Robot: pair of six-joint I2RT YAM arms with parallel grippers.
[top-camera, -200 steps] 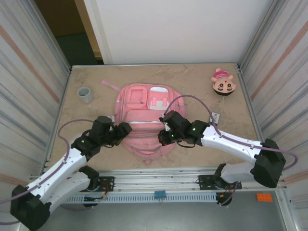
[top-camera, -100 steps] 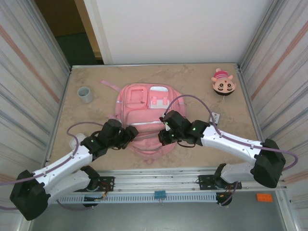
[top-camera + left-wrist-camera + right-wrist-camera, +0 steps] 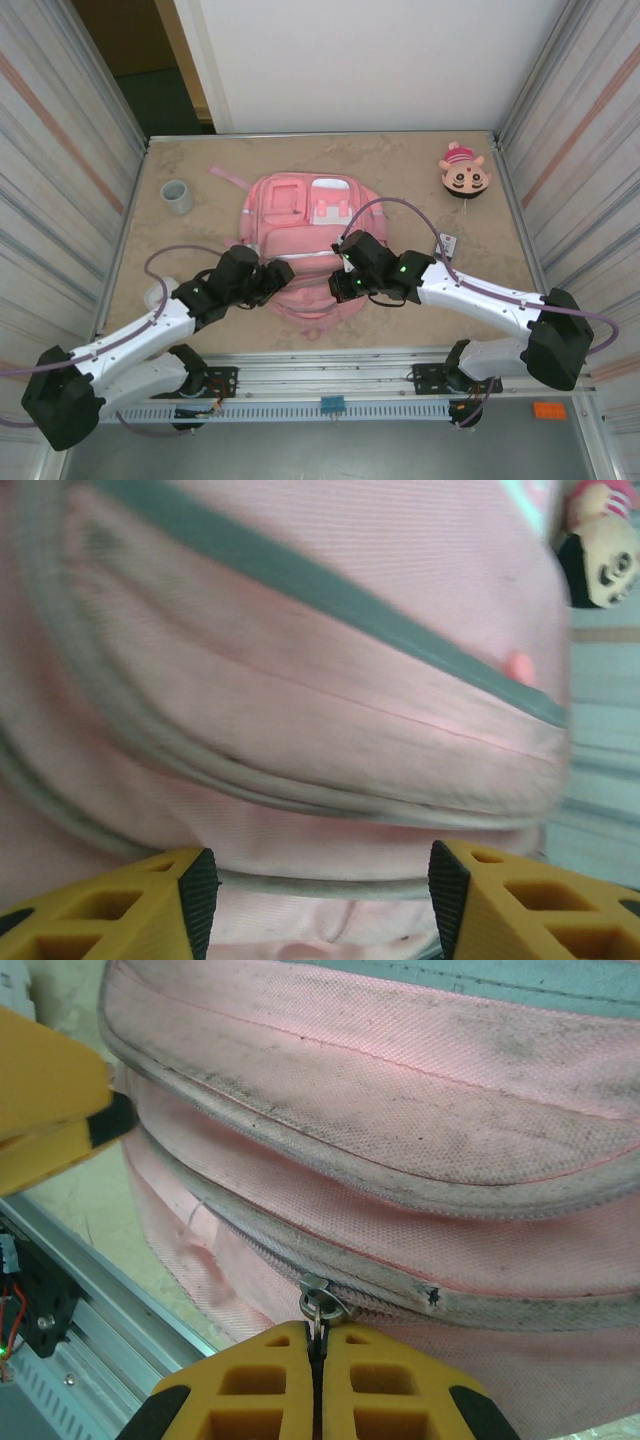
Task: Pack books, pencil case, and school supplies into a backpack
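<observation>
Left end effector [image 3: 277, 272] advanced close to backpack [image 3: 298, 215], half-open, empty, right end effector [image 3: 318, 1350] pinching zipper pull [image 3: 319, 1303]

The left gripper [image 3: 278, 274] is hovering at the backpack's [image 3: 298, 215] near-left edge with its jaws parted, its arm reaching in diagonally. The right gripper [image 3: 317, 1338] is pinching the zip pull [image 3: 319, 1303] at the backpack's near edge.

Only right gripper [image 3: 339, 285] seemingly touches backpack [image 3: 300, 215].
</observation>
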